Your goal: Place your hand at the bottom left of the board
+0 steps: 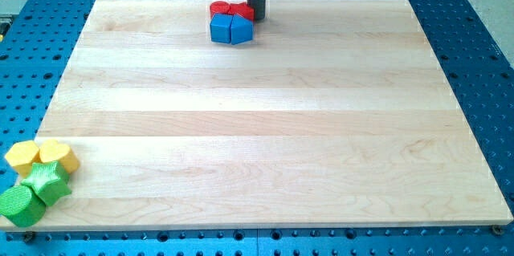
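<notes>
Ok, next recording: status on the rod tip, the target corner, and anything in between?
My tip at the view's top, beside the red blocks and blue blocks. Board bottom left not reached. Yellow blocks, green star and green cylinder crowd that corner.

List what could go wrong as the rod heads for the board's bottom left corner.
My tip stands at the view's top, right beside the red blocks and blue blocks; sweeping left at once would likely drag them along. The target corner is crowded: the yellow blocks, green star and green cylinder sit at the board's edge, so arriving there may push them off.
</notes>
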Available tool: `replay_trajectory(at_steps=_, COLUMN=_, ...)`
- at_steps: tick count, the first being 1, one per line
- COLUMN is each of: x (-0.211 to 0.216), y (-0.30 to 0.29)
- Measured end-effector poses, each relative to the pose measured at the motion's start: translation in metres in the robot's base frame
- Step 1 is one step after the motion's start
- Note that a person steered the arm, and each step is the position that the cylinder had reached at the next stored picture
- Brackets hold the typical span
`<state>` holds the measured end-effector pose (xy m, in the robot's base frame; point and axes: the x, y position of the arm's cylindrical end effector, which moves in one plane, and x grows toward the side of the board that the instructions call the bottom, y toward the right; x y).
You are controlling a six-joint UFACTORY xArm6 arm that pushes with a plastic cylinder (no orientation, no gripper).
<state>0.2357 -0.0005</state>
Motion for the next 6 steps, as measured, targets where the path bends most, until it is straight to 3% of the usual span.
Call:
replay_trajectory(at_steps=2, x=0.017, y=-0.001)
replay_trajectory(at_steps=4, x=0.064, y=0.059)
replay_trajectory(at_steps=5, x=0.149, y=0.075)
replay_trajectory(at_steps=6, x=0.258, y=0.027)
